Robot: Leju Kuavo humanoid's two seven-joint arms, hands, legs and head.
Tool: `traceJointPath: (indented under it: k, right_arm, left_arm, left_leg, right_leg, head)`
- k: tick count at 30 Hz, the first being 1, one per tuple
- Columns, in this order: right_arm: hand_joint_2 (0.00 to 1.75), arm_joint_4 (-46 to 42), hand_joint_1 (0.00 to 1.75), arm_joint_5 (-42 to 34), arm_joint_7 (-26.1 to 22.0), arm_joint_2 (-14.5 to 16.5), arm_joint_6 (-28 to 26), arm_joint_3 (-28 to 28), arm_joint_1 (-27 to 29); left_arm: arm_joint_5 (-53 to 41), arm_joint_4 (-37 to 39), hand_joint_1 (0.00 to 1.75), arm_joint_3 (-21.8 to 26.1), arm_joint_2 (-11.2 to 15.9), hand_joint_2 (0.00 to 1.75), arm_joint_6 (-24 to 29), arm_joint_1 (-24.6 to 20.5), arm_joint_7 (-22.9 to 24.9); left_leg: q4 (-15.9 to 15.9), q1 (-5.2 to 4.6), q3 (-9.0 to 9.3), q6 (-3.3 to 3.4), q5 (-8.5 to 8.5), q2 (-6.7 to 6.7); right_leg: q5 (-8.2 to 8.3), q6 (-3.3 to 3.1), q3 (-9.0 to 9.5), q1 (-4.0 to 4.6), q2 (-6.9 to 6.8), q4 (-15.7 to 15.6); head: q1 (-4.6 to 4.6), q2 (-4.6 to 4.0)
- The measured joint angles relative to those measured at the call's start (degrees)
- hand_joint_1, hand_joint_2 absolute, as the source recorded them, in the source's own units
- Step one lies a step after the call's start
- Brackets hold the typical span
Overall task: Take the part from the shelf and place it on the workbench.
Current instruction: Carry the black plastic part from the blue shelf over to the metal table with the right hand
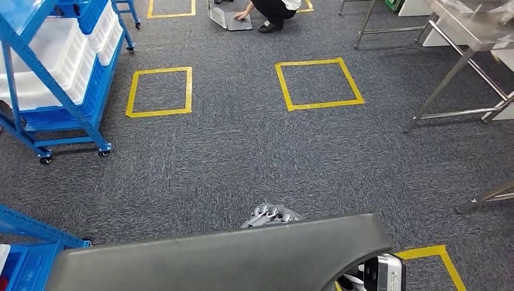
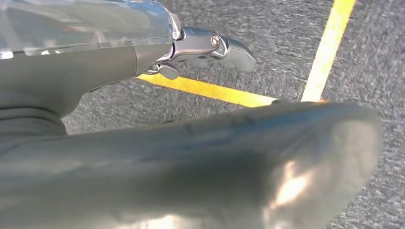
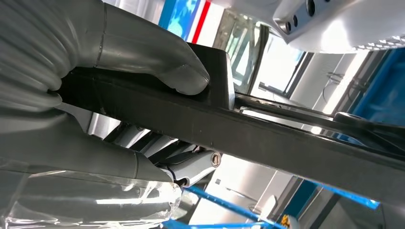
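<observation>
- A long dark part [image 1: 230, 254] lay crosswise at the near edge of the head view, above the grey carpet [image 1: 242, 151], carried in front of the robot.
- The right hand [image 3: 95, 95] clasped that part: in the right wrist view its thick grey thumb [image 3: 176, 71] pressed on one face of the black bar while the darker fingers [image 3: 157, 148] wrapped the opposite face.
- The left hand [image 2: 210, 47] showed in the left wrist view with its own broad dark thumb in front; its fingers were extended, but whether they gripped the part could not be told.
- In the head view, grey fingertips [image 1: 270, 214] peeked over the far edge of the part, near its middle; which hand they belonged to could not be told.
- A blue wheeled shelf [image 1: 60, 79] with white bins [image 1: 60, 54] stood at far left, and another blue frame [image 1: 30, 227] sat at near left.
- Two yellow taped squares lay on the carpet ahead, one left [image 1: 159, 91] and one right [image 1: 318, 83].
- A metal-legged workbench [image 1: 467, 42] stood at far right.
- A crouching person [image 1: 273, 9] was at the far edge, one hand on a laptop [image 1: 230, 18].
</observation>
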Motion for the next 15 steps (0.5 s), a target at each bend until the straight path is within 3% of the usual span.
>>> traceJointPath:
  k: [2, 4, 6, 7, 8, 10, 11, 13, 15]
  right_arm:
    - [1.75, -0.2, 1.75, -0.3, 0.0, 0.0, 0.4, 0.0, -0.3]
    - [1.75, -0.2, 1.75, -0.7, 0.0, 0.0, 0.8, 0.0, -0.6]
    - [1.75, -0.2, 1.75, -0.9, 0.0, 0.0, 0.9, 0.0, -0.6]
    - [1.75, -0.2, 1.75, -1.0, 0.0, 0.0, 0.9, 0.0, -0.6]
    - [1.75, -0.2, 1.75, -1.2, 0.1, 0.0, 1.0, 0.0, -0.6]
    - [1.75, -0.2, 1.75, -1.5, 0.1, 0.0, 1.0, 0.0, -0.7]
    - [1.75, -0.2, 1.75, -1.6, 0.1, 0.0, 1.0, 0.0, -0.7]
    - [1.75, -0.2, 1.75, -1.9, 0.1, 0.0, 0.9, 0.1, -0.8]
    - [1.75, -0.2, 1.75, -2.2, 0.1, -0.1, 0.9, 0.1, -0.8]
  left_arm:
    - [-0.1, 0.0, 0.00, 0.0, 0.0, 0.00, -0.2, -0.2, -0.1]
    - [-0.1, 0.0, 0.00, 0.0, 0.1, 0.00, -0.2, 0.0, -0.2]
    - [0.0, 0.0, 0.00, 0.0, 0.2, 0.00, -0.2, 0.3, -0.2]
    - [0.0, 0.0, 0.00, 0.0, 0.3, 0.00, -0.2, 0.4, -0.2]
    - [0.0, 0.0, 0.00, 0.0, 0.4, 0.00, -0.2, 0.4, -0.2]
    - [0.0, 0.0, 0.00, 0.0, 0.5, 0.00, -0.2, 0.3, -0.2]
    - [0.0, 0.0, 0.00, 0.0, 0.5, 0.00, -0.2, 0.3, -0.2]
    - [0.0, 0.0, 0.00, 0.0, 0.6, 0.00, -0.2, 0.3, -0.2]
    - [0.1, 0.0, 0.00, 0.0, 0.6, 0.00, -0.2, 0.2, -0.2]
  left_leg:
    - [3.0, 0.12, -1.03, -0.30, -1.89, -2.54]
    - [10.1, 0.28, -4.77, -0.44, -5.09, -5.14]
    - [15.4, 0.33, -8.15, -0.66, -6.04, -5.74]
    - [15.1, 0.38, -8.51, -0.76, -4.82, -5.81]
    - [12.6, 0.45, -7.81, -0.83, -2.66, -5.98]
    - [5.3, 0.72, -5.05, -0.96, 1.18, -7.73]
    - [2.8, 0.82, -4.00, -0.91, 2.02, -8.77]
    - [1.4, 0.72, -3.33, -0.54, 1.89, -9.74]
    - [1.1, 0.68, -3.21, 0.19, 2.13, -8.65]
  right_leg:
    - [0.26, -0.55, 0.71, -0.49, 1.25, -0.8]
    - [0.20, -0.97, 0.96, -0.63, 2.58, -0.9]
    - [0.02, -1.06, 1.02, -0.66, 4.17, -0.7]
    - [-0.11, -0.98, 1.06, -0.71, 4.99, -0.5]
    - [-0.30, -0.81, 1.12, -0.80, 5.75, -0.2]
    - [-0.87, -0.26, 1.02, -0.95, 7.12, 0.7]
    - [-1.08, 0.07, 0.80, -1.01, 7.75, 1.1]
    - [-1.15, 0.73, 0.27, -1.11, 8.83, 1.4]
    - [-1.10, 1.28, 0.06, -1.30, 9.32, 1.5]
  head:
    - [-0.07, 0.00]
    - [-0.14, 0.00]
    - [-0.17, 0.00]
    - [-0.17, 0.00]
    - [-0.17, 0.00]
    - [-0.17, 0.00]
    - [-0.16, 0.00]
    - [-0.15, 0.00]
    - [-0.14, 0.00]
